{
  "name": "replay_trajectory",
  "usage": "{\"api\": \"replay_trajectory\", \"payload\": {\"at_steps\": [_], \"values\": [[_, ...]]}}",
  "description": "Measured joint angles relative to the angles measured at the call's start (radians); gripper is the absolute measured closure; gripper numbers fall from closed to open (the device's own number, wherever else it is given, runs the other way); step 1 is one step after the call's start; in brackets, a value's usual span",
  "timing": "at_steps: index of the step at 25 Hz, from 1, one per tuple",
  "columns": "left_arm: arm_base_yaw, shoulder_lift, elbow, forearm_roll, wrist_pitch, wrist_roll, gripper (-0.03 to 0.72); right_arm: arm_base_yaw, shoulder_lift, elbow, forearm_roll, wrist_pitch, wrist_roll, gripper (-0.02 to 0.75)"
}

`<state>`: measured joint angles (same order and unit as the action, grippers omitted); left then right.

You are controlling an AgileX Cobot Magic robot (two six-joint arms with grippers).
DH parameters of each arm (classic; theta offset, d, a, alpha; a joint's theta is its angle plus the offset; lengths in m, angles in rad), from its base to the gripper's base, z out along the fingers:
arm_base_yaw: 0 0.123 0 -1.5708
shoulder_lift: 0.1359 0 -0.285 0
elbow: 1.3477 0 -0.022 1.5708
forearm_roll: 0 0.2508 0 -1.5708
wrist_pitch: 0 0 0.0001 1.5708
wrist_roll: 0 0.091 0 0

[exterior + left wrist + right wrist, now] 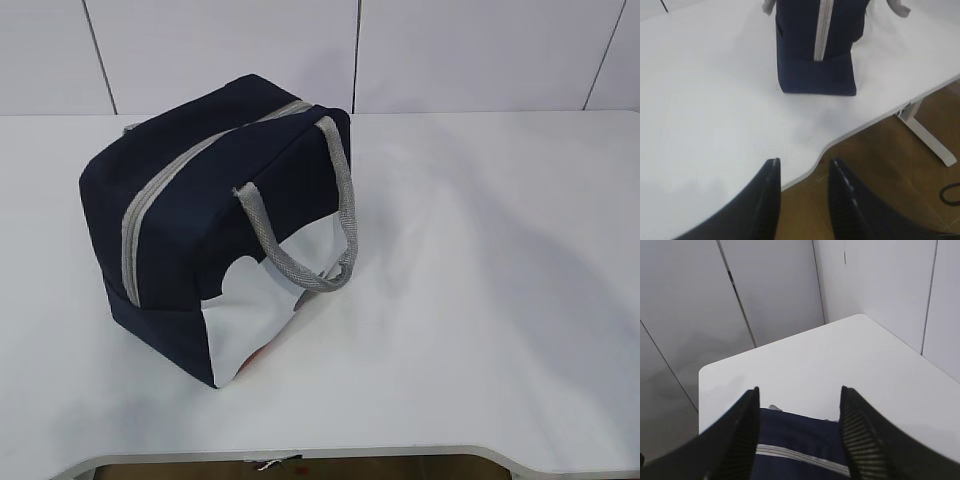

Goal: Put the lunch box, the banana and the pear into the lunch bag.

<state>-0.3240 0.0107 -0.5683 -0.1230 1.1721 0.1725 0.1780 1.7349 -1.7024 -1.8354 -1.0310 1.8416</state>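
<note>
The navy lunch bag [210,190] stands on the white table [480,300] at centre left. Its grey zipper [150,205] is closed, and a grey handle [320,240] hangs over the white side panel. Neither arm shows in the exterior view. My left gripper [805,162] is open and empty over the table's front edge, well short of the lunch bag [800,55]. Higher up, my right gripper [800,389] is open and empty, with the lunch bag [800,435] and its zipper [800,457] showing below between its fingers. The lunch box, banana and pear are out of view.
A white panelled wall [450,50] runs behind the table. In the left wrist view the curved front edge of the table [865,125] gives way to brown floor, a white table leg [927,135] and a dark cable [952,192].
</note>
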Motion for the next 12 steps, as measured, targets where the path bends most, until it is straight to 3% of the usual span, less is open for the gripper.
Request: {"api": "replay_trajectory", "payload": {"at_steps": [12], "values": [[0.000, 0.000, 0.056, 0.059, -0.048, -0.051, 0.451, 0.000, 0.000, 0.000, 0.000, -0.004, 0.000, 0.316]]}}
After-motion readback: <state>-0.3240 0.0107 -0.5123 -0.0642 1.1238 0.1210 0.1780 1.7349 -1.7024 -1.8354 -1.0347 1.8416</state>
